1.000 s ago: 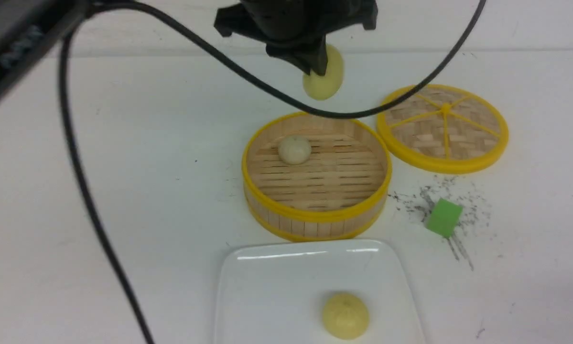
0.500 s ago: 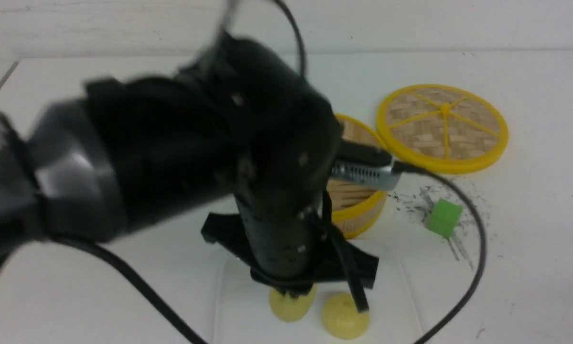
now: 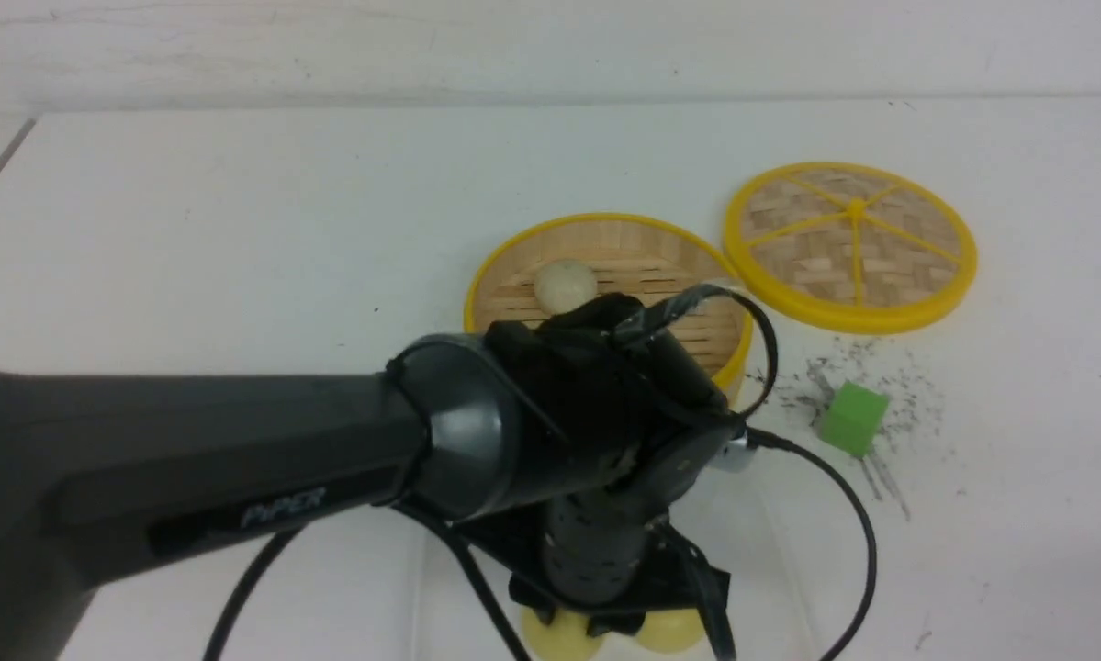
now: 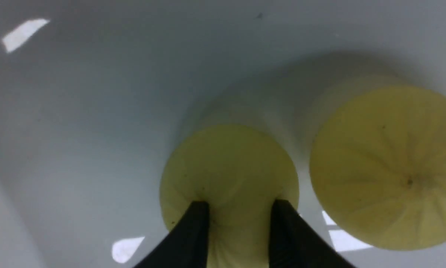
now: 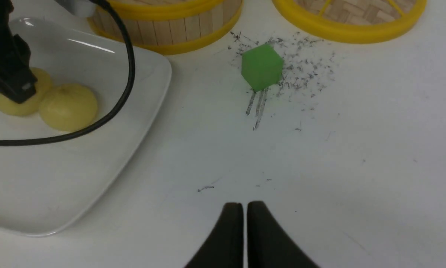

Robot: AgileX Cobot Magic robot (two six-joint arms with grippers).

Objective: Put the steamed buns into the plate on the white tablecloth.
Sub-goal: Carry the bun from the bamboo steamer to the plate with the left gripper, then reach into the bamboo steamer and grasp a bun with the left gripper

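The left arm (image 3: pixel 192 441) is a thick dark grey tube with the pale word "PIPER" (image 3: pixel 284 505) on it. Right next to that word comes a shiny grey round joint (image 3: pixel 458 427). Farther from the word are a chunky black wrist (image 3: pixel 605 395) and a black barrel (image 3: pixel 591 551) dotted with small holes. Farthest from the word, a thin black cable (image 3: pixel 872 551) makes a loop. The left gripper (image 4: pixel 237 208) and the right gripper (image 5: pixel 244 208) have smooth black pointed fingers (image 5: pixel 226 238).

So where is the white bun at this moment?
In the front view the white bun lies inside the bamboo steamer, near its far left wall, behind the left arm.
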